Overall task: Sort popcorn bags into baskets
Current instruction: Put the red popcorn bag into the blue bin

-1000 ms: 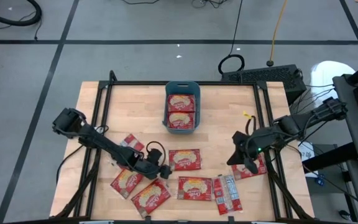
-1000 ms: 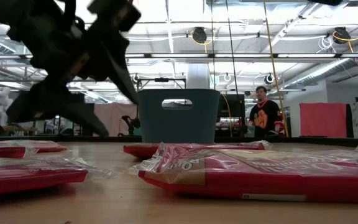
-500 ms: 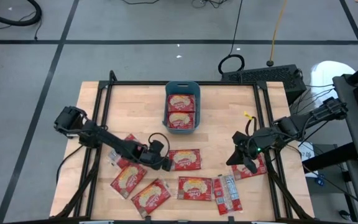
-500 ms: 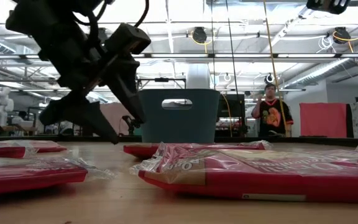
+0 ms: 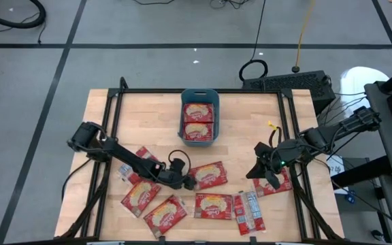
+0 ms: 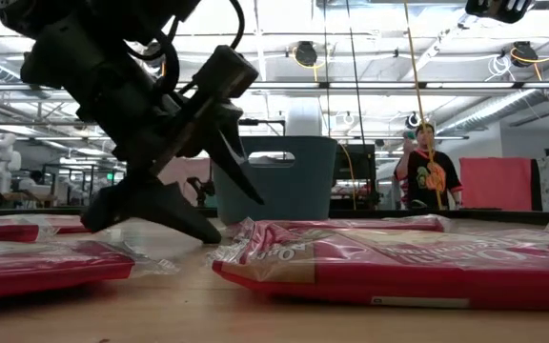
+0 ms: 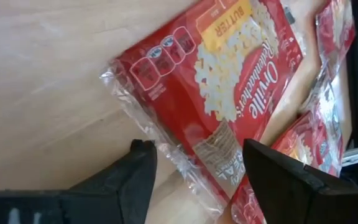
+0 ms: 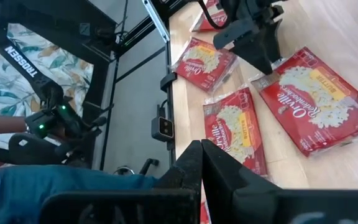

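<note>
— Basket [image 5: 198,97] sits at the table's far middle, two packets inside?
— Yes. Left gripper [image 5: 182,179], fingers spread, straddles the clear end seam of a loose popcorn bag [image 5: 208,175], probably to pinch it. Right gripper [image 5: 267,175] waits pressed shut.

Person [image 6: 429,164] beyond the wooden table [image 5: 148,112], keyboard [image 5: 288,83] beside it
</note>
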Controlling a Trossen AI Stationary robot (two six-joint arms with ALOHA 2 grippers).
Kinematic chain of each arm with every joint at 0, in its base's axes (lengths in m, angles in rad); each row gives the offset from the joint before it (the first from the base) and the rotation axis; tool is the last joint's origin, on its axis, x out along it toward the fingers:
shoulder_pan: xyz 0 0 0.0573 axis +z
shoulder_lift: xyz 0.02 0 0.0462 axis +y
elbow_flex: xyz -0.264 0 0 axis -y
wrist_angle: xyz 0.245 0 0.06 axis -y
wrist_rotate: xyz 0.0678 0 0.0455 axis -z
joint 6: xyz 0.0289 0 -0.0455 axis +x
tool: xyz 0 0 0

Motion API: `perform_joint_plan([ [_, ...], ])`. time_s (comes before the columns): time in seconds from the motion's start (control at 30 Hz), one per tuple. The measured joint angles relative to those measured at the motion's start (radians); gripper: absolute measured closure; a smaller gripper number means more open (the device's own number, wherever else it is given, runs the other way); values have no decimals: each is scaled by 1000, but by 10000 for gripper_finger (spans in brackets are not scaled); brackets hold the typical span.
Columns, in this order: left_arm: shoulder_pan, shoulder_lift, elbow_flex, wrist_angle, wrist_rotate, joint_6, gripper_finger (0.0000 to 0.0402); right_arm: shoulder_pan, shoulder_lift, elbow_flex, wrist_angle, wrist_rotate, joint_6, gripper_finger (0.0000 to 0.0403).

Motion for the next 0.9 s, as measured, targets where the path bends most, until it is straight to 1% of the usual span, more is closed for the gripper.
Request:
perform_joint_plan([
  [0.07, 0, 12, 0, 11, 0, 0, 175, -2, 0, 0, 0, 0, -1, 403],
  [0.17, 0, 31, 0, 24, -1, 0, 218, -2, 0, 0, 0, 22, -1, 403],
  [0.23, 1, 39, 1, 22, 0, 8, 255, -2, 0, 0, 0, 47, -1, 403],
  [0.4, 0, 46, 2, 30, -2, 55, 369, -2, 3, 0, -1, 55, -12, 403],
  [0.43, 0, 46, 2, 31, -2, 56, 385, -2, 5, 0, -1, 55, -18, 403],
  [0.47, 0, 46, 1, 34, -6, 56, 391, -2, 7, 0, -2, 55, -22, 403],
  [0.63, 0, 23, -4, 52, -10, 79, 397, -2, 21, 0, -12, 67, -32, 403],
  [0.8, 1, -37, -12, 14, -70, 143, 399, -2, 26, 0, -22, 78, -44, 403],
  [0.9, 0, -85, -7, 17, -83, 180, 399, -2, 32, 0, -33, 101, -54, 402],
])
